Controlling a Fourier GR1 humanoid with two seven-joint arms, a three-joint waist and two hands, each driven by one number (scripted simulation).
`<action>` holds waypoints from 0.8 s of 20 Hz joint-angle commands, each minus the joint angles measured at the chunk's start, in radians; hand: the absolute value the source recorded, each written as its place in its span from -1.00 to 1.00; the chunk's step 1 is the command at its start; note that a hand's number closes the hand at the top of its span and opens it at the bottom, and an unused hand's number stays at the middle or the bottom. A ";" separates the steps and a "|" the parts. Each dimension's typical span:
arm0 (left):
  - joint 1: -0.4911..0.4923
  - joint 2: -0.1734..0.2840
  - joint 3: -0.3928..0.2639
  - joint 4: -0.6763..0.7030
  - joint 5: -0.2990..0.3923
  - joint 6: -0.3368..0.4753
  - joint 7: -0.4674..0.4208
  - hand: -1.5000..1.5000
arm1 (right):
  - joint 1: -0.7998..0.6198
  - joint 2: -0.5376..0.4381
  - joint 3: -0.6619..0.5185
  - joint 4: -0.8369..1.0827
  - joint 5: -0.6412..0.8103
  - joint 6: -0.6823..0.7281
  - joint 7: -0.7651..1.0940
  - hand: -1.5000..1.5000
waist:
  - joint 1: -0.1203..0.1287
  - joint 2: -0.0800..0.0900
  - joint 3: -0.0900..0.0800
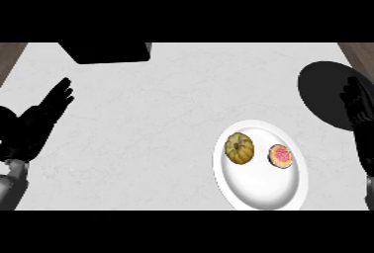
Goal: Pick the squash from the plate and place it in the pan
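White plate (261, 190) bearing ribbed yellow-green squash (240, 148), left hand (40, 118) fingers spread; right hand (359, 106) fingers straight over black pan (325, 91)

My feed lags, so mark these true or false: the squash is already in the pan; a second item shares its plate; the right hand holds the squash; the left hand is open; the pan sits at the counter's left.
1. Squash already in the pan: false, it lies on the white plate.
2. Second item on the plate: true, a pink-topped round item lies beside the squash.
3. Right hand holds the squash: false, it is over the pan, holding nothing.
4. Left hand is open: true.
5. Pan at left: false, at the right.
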 commanded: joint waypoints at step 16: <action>0.010 -0.186 0.060 -0.047 0.044 0.147 -0.004 0.00 | -0.322 -0.319 0.394 -0.314 0.471 0.358 0.477 -1.00 | 0.027 -0.018 -0.026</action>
